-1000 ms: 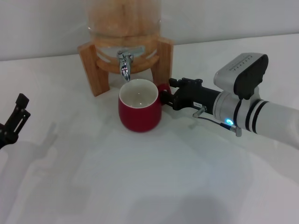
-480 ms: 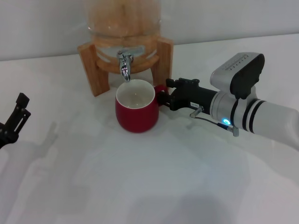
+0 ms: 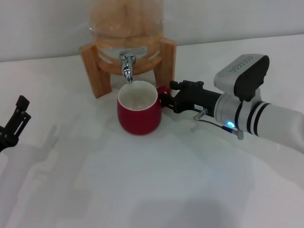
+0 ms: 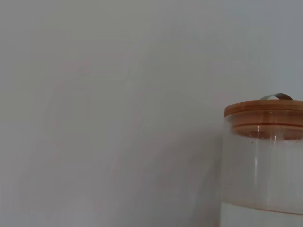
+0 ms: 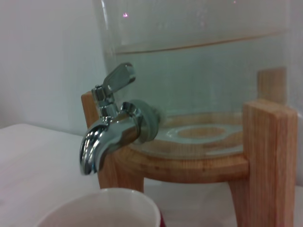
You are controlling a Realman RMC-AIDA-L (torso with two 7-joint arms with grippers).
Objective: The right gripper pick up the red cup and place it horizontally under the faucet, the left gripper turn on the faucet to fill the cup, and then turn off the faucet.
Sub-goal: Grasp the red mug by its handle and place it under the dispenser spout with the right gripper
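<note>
White counter [image 3: 142, 190] stretches out in front of you, with the glass dispenser [image 3: 127, 23] in its wooden stand [image 3: 92, 66] as your landmark at the far side. Your red cup [image 3: 138, 113] stands upright just in front of the stand, its white mouth directly below the faucet [image 3: 126, 65]; it sits where it did half a second ago, a little further left than a second ago. Your right gripper [image 3: 164, 99] is beside the cup, on the stand's right, its fingers at the handle, and the arm has barely shifted since the last frame. I cannot tell whether it is pinching the handle. Your left gripper [image 3: 18, 117] waits, fingers spread, well left of the stand, unchanged. Faucet lever: not yet touched.
</note>
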